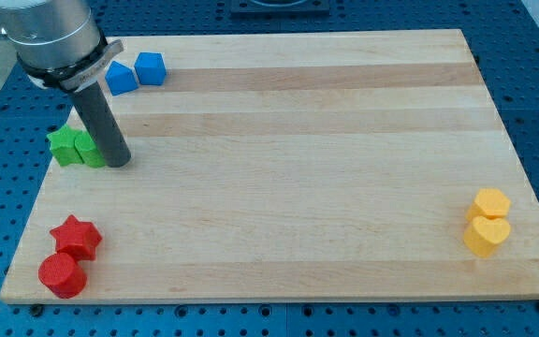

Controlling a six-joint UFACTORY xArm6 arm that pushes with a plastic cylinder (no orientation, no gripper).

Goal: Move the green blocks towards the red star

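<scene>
So, quick rundown. This arm carries no pincer, just a straight dark rod, so nothing here is open, clenched or holding anything. The only contact that shows is my tip (119, 162) against the right-hand green block.

My tip sits at the view's left side of the bench, right up against the right-hand green block (89, 151). It looks like it's touching, though the rod covers part of that block, so I can't tell its shape. The other green block (64, 143) is just past it, further to the view's left of my tip. The two greens are pressed together side by side. That outer one looks kinda star-ish or lumpy, but I wouldn't swear to it.

The red star (76, 236) is toward the view's bottom from my tip and a bit to the left, near the bench's bottom left corner, well apart from the greens. A red cylinder (62, 275) sits just below the star, touching or nearly so.

Toward the view's top from my tip there are two blue blocks next to each other: a wedge-like blue block (121, 77) and a blue cube (150, 67).

Way off to the view's right of my tip, by the far edge, a yellow hexagon-ish block (491, 201) sits right above a yellow heart (486, 236), and the two are touching.
</scene>
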